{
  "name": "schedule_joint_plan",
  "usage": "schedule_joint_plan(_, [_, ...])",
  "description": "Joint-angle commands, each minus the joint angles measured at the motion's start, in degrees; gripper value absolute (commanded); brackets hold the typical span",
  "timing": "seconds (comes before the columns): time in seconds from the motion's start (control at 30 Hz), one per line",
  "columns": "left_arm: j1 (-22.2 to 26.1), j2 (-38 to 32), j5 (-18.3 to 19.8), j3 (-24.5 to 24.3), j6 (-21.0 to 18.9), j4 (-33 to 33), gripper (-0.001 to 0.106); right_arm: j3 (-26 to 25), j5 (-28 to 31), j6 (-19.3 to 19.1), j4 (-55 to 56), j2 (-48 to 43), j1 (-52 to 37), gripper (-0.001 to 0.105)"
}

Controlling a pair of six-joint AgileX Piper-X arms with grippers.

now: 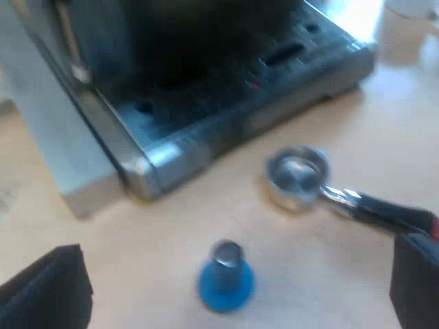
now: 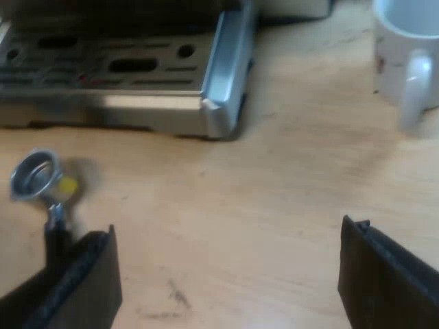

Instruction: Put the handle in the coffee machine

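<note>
Lying loose on the tabletop (image 1: 384, 137), the holder (image 1: 298, 177) rests near the machine (image 1: 206, 82), not yet locked in. Your left pincer (image 1: 240, 245) and right pincer (image 2: 228, 229) both gape wide, empty. Risk: a closing finger may skid the holder aside or topple the nearby tamper (image 1: 226, 277).

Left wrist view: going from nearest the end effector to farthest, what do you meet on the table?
tamper → holder → machine
</note>
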Motion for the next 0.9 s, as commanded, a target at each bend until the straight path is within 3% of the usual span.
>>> schedule_joint_plan(0.03, [-0.1, 1.8, 4.6, -0.3, -0.8, 1.3, 0.089, -3.0, -1.6, -1.5, 1.5, 4.8, 4.7, 0.069])
schedule_joint_plan(0.23, [-0.1, 4.2, 5.7, -0.3, 1.4, 2.0, 0.089, -5.9, -2.9, -2.4, 3.7, 12.9, 14.9, 0.069])
schedule_joint_plan(0.4, [-0.1, 6.8, 7.5, -0.3, 7.2, 2.7, 0.089, -6.0, -1.4, -0.8, 3.9, 17.5, 24.3, 0.069])
schedule_joint_plan(0.47, [-0.1, 8.3, 8.2, -0.3, 9.3, 3.1, 0.089, -6.0, 0.9, 1.3, 3.6, 19.7, 29.2, 0.069])
schedule_joint_plan(0.57, [-0.1, 11.3, 12.2, -0.3, 13.1, 3.2, 0.089, -6.0, 4.7, 3.4, 2.4, 22.5, 34.6, 0.069])
schedule_joint_plan(0.77, [-0.1, 17.0, 13.8, -0.3, 22.0, 3.2, 0.089, -6.0, 14.4, 9.2, -1.1, 29.0, 47.1, 0.069])
schedule_joint_plan(0.9, [-0.5, 19.3, 15.2, -0.3, 25.3, 3.2, 0.089, -6.0, 18.9, 13.2, -1.9, 33.8, 53.0, 0.069])
